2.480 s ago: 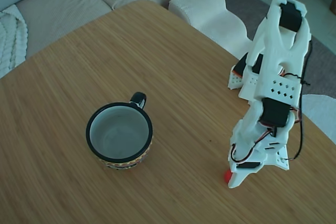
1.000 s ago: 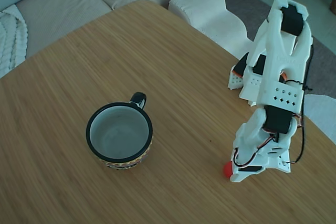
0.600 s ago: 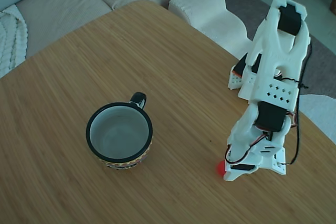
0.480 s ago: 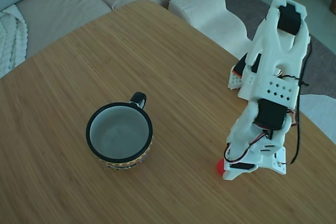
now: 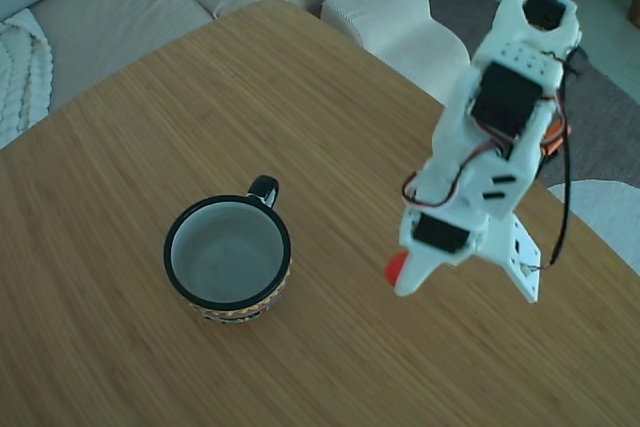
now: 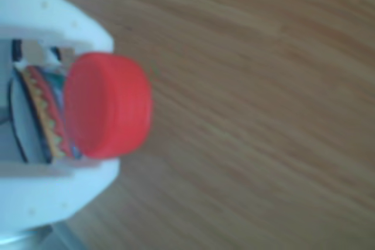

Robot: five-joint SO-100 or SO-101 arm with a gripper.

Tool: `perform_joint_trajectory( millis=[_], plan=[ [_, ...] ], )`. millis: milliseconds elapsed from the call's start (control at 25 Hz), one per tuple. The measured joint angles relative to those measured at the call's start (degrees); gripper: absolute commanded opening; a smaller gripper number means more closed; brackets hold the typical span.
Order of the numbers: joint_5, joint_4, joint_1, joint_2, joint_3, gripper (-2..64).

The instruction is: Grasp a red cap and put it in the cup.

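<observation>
the white two-finger gripper (image 5: 402, 277) pinches the small round red plastic cap (image 5: 396, 268) above the wooden table (image 5: 150, 107), right of the black-rimmed patterned mug (image 5: 228, 258).

1. The white arm (image 5: 500, 107) leans forward and down from the upper right of the fixed view.
2. Its pincer (image 5: 400, 272), lifted clear of the desk (image 5: 150, 97), is clamped on the red cap (image 5: 396, 267).

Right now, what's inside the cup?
Nothing that shows. In the fixed view the cup has a bare pale inside. The red cap is not in it; the gripper holds it off to the right, above the table.
</observation>
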Motion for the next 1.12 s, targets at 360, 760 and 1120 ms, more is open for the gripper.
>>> perform_joint_trajectory(
  millis=[360, 760, 1120],
  plan=[
    [0.0, 9.3, 6.3, 13.4, -3.5, 13.3],
    [-0.4, 11.9, 16.6, 22.6, -3.6, 13.3],
    [-0.4, 9.8, 20.8, 12.8, -12.7, 13.3]
  ],
)
